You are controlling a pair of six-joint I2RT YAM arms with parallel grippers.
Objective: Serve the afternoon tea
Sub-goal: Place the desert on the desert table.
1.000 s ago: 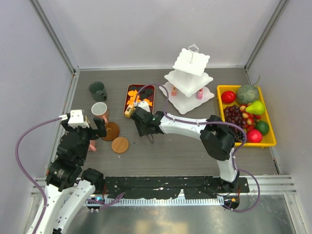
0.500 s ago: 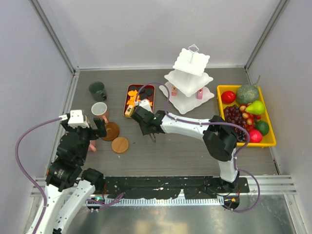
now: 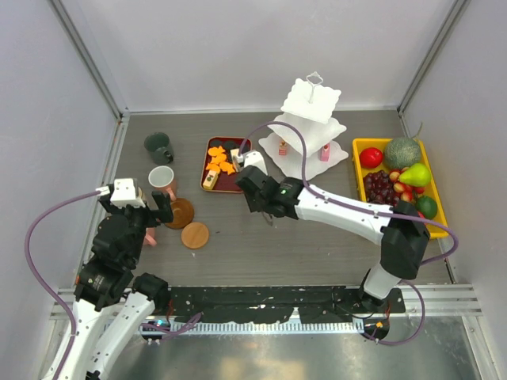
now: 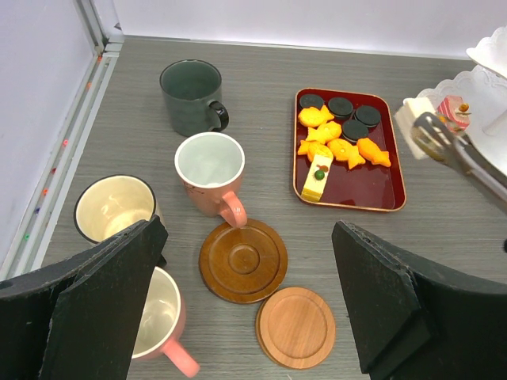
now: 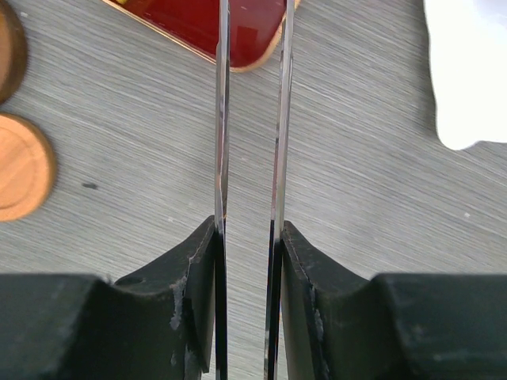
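Right gripper [image 5: 248, 237] is pinching metal tongs [image 5: 222, 119] near the dark red tray [image 4: 380, 194] of orange sweets [image 4: 341, 146]; left gripper [image 4: 247, 261] is hovering spread wide above mugs [image 4: 210, 170] and coasters [image 4: 297, 326]; white three-tier stand [image 3: 305, 131] is standing beyond.

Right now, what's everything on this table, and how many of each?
stand: one, white, three-tiered, back right
pink sweets: two, on the stand's bottom tier
red tray: one, dark red, left of the stand
orange sweets: about five, on the red tray
black sweets: four, round, same tray
yellow bar: one, same tray
mugs: four, dark green, two pink, cream, left side
coasters: two, brown, beside the mugs
fruit tray: one, yellow, far right
tongs: one pair, metal, in the right gripper
left gripper: open, over the mugs
right gripper: shut on the tongs, by the red tray
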